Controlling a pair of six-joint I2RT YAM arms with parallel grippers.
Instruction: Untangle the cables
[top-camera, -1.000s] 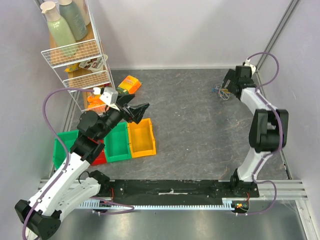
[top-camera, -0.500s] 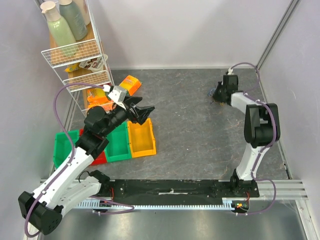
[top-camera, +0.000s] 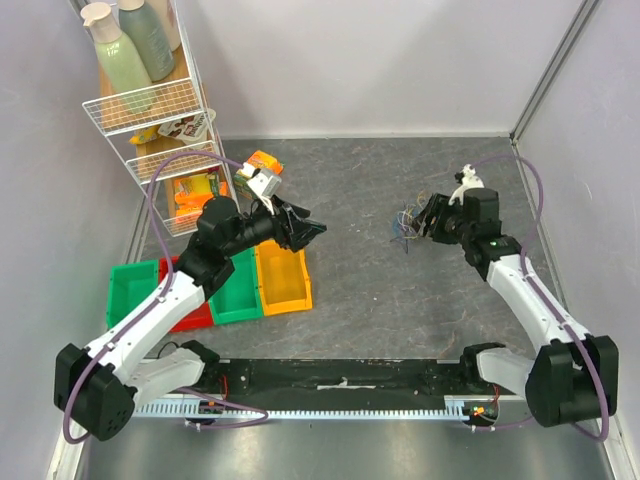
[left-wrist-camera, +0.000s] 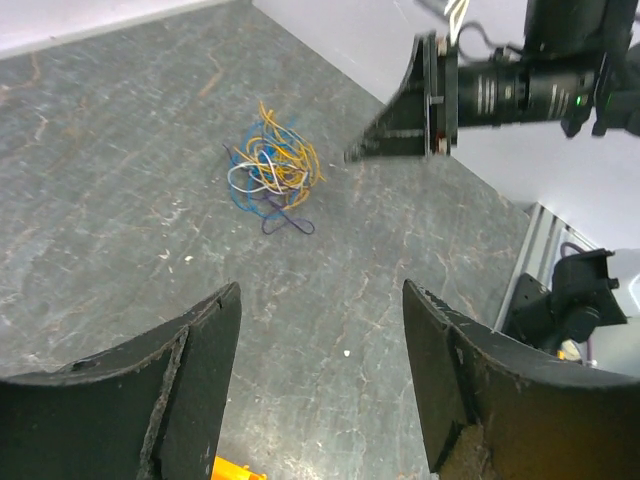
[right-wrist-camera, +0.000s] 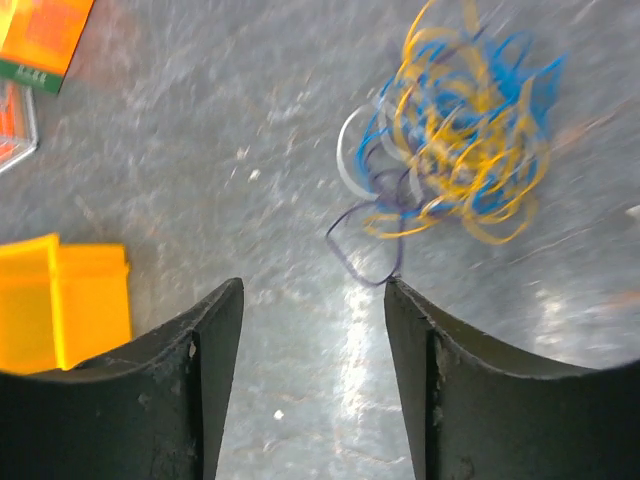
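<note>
The cables (top-camera: 407, 222) are one tangled bunch of yellow, orange, blue and pale wire loops with a dark purple loop sticking out, lying on the grey tabletop right of centre. My right gripper (top-camera: 424, 216) is open well above the table near the bunch. In the right wrist view the bunch (right-wrist-camera: 460, 150) lies just beyond my open right gripper (right-wrist-camera: 312, 285), and the purple loop reaches the right fingertip (right-wrist-camera: 398, 290). My left gripper (top-camera: 306, 233) is open and empty, held above the table left of centre. In the left wrist view (left-wrist-camera: 320, 290) it faces the bunch (left-wrist-camera: 272, 170) from a distance.
Yellow (top-camera: 283, 276), green (top-camera: 232, 285) and red bins stand in a row under the left arm, with another green bin (top-camera: 125, 290) further left. An orange box (top-camera: 262, 167) lies by a white wire shelf rack (top-camera: 160, 120) at the back left.
The right arm swung from the far right corner toward the table's centre, and the cable bunch now lies further left and nearer. The left gripper moved right and away from the rack.
</note>
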